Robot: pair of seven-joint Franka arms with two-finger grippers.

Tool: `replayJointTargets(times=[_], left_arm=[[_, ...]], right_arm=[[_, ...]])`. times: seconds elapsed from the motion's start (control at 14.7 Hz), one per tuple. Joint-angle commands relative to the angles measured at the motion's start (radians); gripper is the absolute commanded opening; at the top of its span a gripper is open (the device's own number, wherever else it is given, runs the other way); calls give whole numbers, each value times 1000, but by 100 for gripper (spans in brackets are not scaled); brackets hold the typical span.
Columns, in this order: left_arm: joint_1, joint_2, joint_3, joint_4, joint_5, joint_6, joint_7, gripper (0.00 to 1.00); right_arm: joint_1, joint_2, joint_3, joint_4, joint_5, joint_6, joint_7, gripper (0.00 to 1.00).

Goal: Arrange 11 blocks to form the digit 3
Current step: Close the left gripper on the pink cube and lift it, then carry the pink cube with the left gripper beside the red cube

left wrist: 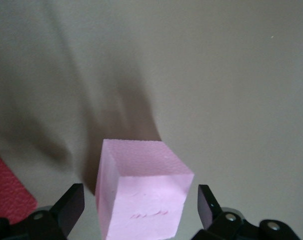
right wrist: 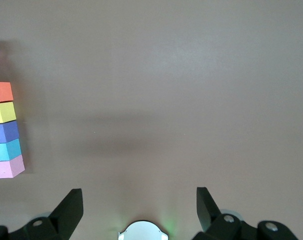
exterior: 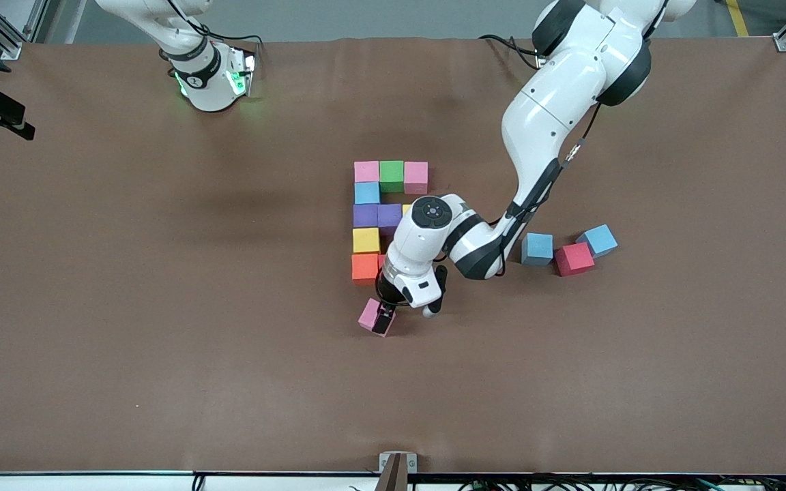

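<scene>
Left gripper down at a small matte pink foam cube, fingers spread to either side, not pinching.

The cube sits on the brown table, nearer the camera than the orange cube ending the unfinished digit. It looks light, soft, grippy: squeeze opposite flat faces gently. Right gripper waits, spread, empty.
</scene>
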Motion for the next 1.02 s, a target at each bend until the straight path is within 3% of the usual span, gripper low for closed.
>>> replayJointTargets(times=[0.0,0.54,0.61,0.82,0.88,0.95], left_arm=[[-7,40,5,64,-14,7,37,100],[-8,60,10,68,-16,16,102,100],[-8,60,10,68,-14,16,103,90],[-5,51,8,68,-16,14,103,44],[-2,45,7,66,-24,10,105,35],[-1,36,7,66,-42,4,103,31]], right_arm=[[-8,-21,10,-9,14,-6,19,100],[-8,-23,10,-9,10,-12,18,100],[-8,-23,10,-9,10,-14,18,100],[-6,-29,11,-11,10,-17,18,100],[-6,-29,11,-11,10,-17,18,100],[-6,-29,11,-11,8,-17,18,100]])
